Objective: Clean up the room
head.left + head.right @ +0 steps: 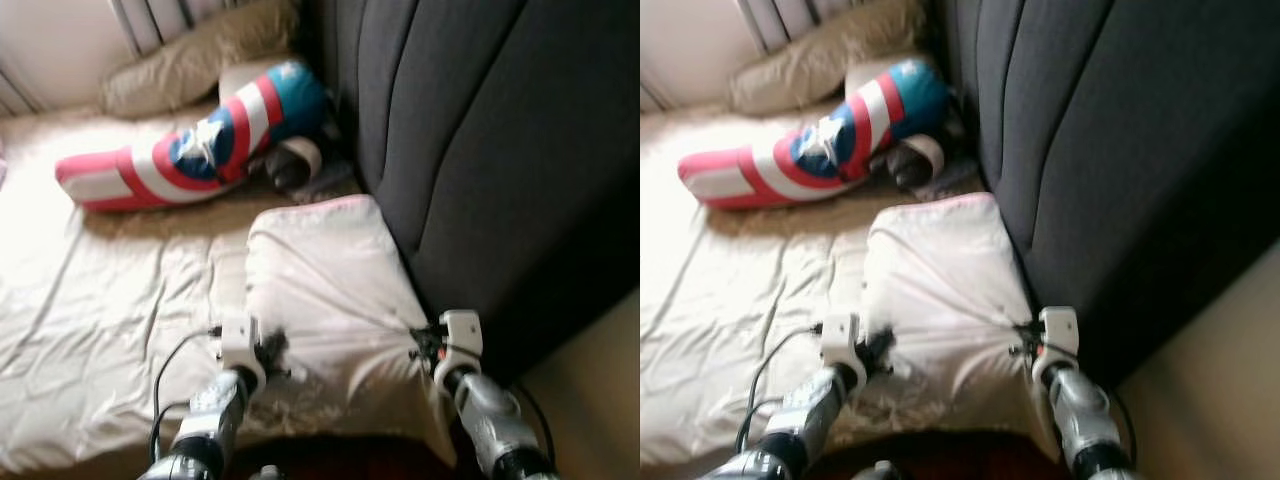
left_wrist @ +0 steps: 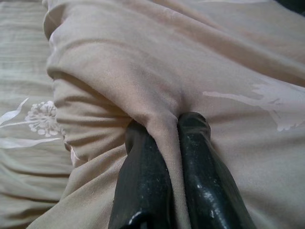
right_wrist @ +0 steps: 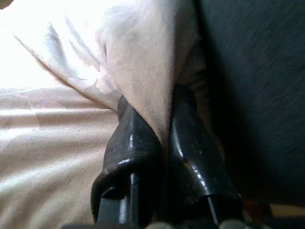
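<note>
both your claws are pinched on the pillow's [image 1: 325, 290] near edge, left claw [image 1: 268, 352] at its left corner, right claw [image 1: 428, 340] at its right. it stretches away from you on the bed [image 1: 90, 310], right beside the dark headboard [image 1: 500, 150].

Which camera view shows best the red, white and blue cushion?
The left eye view: the striped cushion lies whole there, against the dark headboard. The right eye view shows the same. The wrist views show pinched pillow fabric instead.

head stereo: looks forward-down over bed [image 1: 90, 330] toward dark headboard [image 1: 480, 130] | wrist cams: each close along own fingers, left on pillow [image 2: 143, 62] fold, right beside headboard | shared: same pillow
</note>
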Robot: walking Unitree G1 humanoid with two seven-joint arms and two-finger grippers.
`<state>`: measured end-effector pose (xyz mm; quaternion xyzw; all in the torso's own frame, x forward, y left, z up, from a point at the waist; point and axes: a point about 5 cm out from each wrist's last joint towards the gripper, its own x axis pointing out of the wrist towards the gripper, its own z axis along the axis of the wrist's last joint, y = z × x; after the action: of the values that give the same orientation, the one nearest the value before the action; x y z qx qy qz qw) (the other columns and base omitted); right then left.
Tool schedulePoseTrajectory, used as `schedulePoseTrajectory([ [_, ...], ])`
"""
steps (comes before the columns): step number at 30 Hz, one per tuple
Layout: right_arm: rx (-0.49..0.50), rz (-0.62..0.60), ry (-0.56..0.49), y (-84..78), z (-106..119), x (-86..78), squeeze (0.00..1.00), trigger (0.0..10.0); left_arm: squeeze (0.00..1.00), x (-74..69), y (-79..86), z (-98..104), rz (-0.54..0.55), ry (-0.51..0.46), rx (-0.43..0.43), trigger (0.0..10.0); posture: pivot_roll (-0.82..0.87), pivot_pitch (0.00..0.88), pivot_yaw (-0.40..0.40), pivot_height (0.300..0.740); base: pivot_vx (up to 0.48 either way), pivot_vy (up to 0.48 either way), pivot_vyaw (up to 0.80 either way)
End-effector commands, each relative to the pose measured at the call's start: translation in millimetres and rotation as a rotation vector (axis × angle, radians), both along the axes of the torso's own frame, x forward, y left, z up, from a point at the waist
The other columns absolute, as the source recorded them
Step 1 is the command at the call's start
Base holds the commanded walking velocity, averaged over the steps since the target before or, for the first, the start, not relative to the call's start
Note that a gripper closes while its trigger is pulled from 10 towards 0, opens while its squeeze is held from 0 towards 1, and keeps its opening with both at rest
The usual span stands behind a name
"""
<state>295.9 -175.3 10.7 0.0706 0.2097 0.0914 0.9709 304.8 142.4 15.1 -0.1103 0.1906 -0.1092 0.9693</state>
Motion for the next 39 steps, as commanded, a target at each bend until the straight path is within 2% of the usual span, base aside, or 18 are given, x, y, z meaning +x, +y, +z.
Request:
schedulePoseTrajectory([
  [1, -0.018, -0.005, -0.032, -8.0, 8, 5.7, 0.00, 10.0, 0.00, 8.8, 10.7, 12, 0.050, -0.050, 0.006, 10.0, 0.01, 0.125, 0.003, 0.740, 0.000, 0.000, 0.00],
  [31, 0.001, -0.028, 0.004, -1.3, -4, -3.8, 0.00, 10.0, 0.00, 7.4, 11.9, 9, 0.054, -0.023, -0.001, 10.0, 0.01, 0.136, 0.004, 0.740, 0.000, 0.000, 0.00],
  [39, 0.007, -0.022, 0.009, 1.8, -6, -5.1, 0.00, 10.0, 0.00, 6.5, 11.3, 7, 0.053, -0.011, 0.000, 10.0, 0.01, 0.137, 0.003, 0.740, 0.256, 0.000, 0.00],
])
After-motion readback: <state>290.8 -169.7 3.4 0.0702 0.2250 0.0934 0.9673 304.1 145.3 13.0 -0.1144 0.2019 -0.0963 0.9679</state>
